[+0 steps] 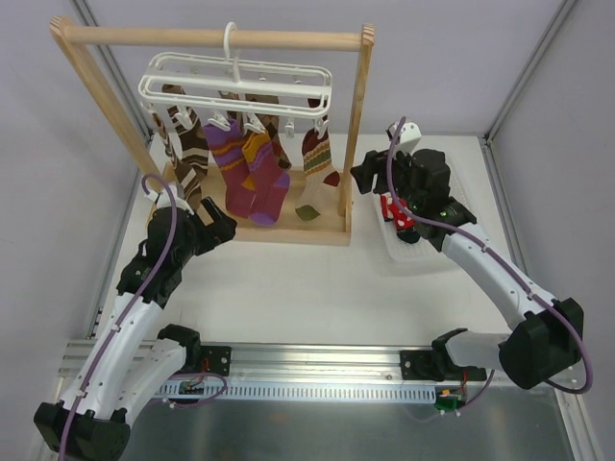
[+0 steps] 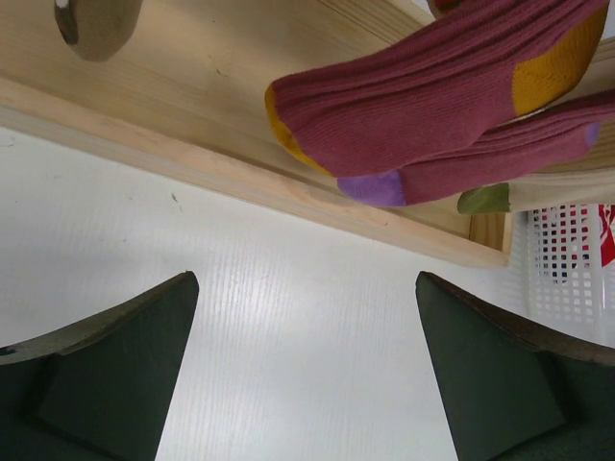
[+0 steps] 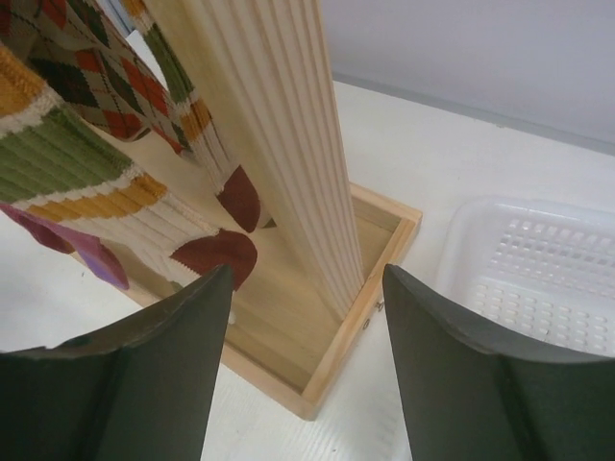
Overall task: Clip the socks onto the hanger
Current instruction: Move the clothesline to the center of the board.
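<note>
The white hanger (image 1: pixel 235 84) hangs by its hook from the wooden rack's top bar. Clipped to it are a brown-white wavy sock (image 1: pixel 187 144), a magenta-purple pair (image 1: pixel 252 171), a brown argyle sock (image 1: pixel 277 139) behind them, and a green-cream banded sock (image 1: pixel 315 173). A red sock with white marks (image 1: pixel 396 213) lies in the white basket. My left gripper (image 1: pixel 219 224) is open and empty, low by the rack base, below the magenta socks (image 2: pixel 423 106). My right gripper (image 1: pixel 363 175) is open and empty beside the rack's right post (image 3: pixel 279 144), near the green-cream banded sock.
The wooden rack (image 1: pixel 357 125) stands on a tray-like base (image 2: pixel 192 125) at the back middle. The white plastic basket (image 1: pixel 428 252) sits right of it, under my right arm; it also shows in the right wrist view (image 3: pixel 538 269) and the left wrist view (image 2: pixel 567 259).
</note>
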